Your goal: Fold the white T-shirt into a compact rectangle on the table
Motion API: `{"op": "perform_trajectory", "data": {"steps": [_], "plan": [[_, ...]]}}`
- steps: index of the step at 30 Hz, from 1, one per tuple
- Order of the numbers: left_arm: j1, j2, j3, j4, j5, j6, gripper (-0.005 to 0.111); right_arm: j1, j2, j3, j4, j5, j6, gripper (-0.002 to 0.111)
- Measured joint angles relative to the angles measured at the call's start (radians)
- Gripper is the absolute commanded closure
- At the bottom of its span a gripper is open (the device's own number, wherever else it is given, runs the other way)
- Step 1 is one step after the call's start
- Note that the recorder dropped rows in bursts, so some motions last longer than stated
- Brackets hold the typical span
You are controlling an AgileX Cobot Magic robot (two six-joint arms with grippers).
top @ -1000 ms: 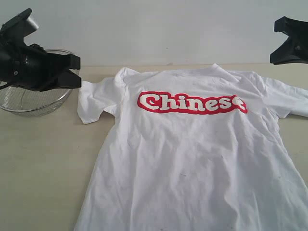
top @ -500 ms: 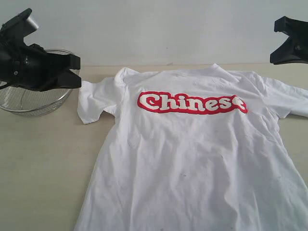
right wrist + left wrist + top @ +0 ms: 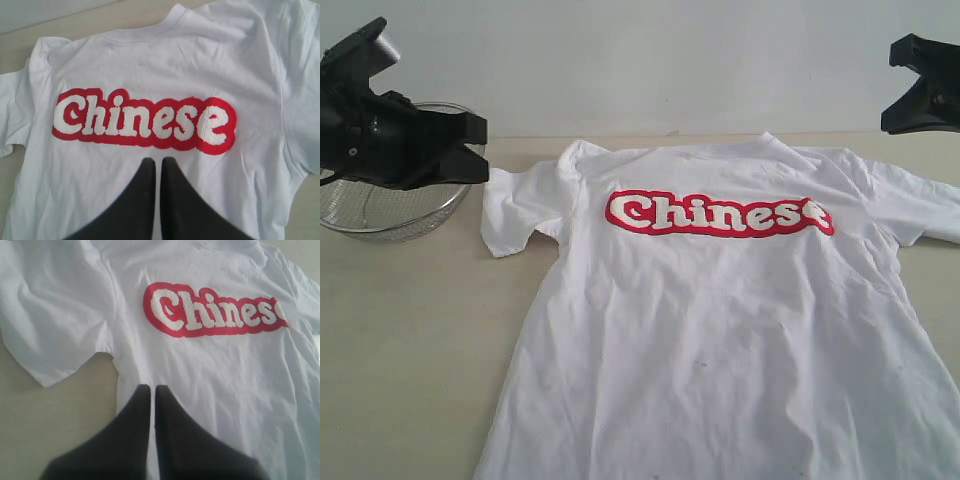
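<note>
The white T-shirt (image 3: 720, 340) lies spread flat and face down on the table (image 3: 410, 330), its red "Chinese" band (image 3: 720, 214) across the upper back. Both sleeves are spread out. My left gripper (image 3: 152, 388) hangs above the shirt's side by its sleeve (image 3: 50, 330), shut, holding nothing. My right gripper (image 3: 156, 161) hovers by the shirt's right shoulder, also shut and empty. In the exterior view only the dark arm bodies show, left (image 3: 395, 135) and right (image 3: 925, 85), both raised off the cloth.
A wire-mesh metal bowl (image 3: 380, 205) stands at the back left of the table, partly behind my left arm. Bare tabletop lies to the shirt's left. The shirt's lower hem and right sleeve run out of the exterior view.
</note>
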State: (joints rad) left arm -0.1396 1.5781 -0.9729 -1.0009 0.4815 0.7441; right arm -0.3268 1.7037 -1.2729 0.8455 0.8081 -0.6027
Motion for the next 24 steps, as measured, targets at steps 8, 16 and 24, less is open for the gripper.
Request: {"op": "perform_trajectory", "data": {"steps": [8,16,24], "plan": [[0.0,0.0,0.0,0.0,0.0,0.0,0.102,0.0,0.0,0.0,0.0,0.0,0.0,0.108],[0.0,0.0,0.0,0.0,0.0,0.0,0.102,0.0,0.0,0.002,-0.004,-0.046,-0.11,0.108],[0.0,0.0,0.0,0.0,0.0,0.0,0.102,0.0,0.0,0.002,-0.013,-0.387,-0.358,0.108]]}}
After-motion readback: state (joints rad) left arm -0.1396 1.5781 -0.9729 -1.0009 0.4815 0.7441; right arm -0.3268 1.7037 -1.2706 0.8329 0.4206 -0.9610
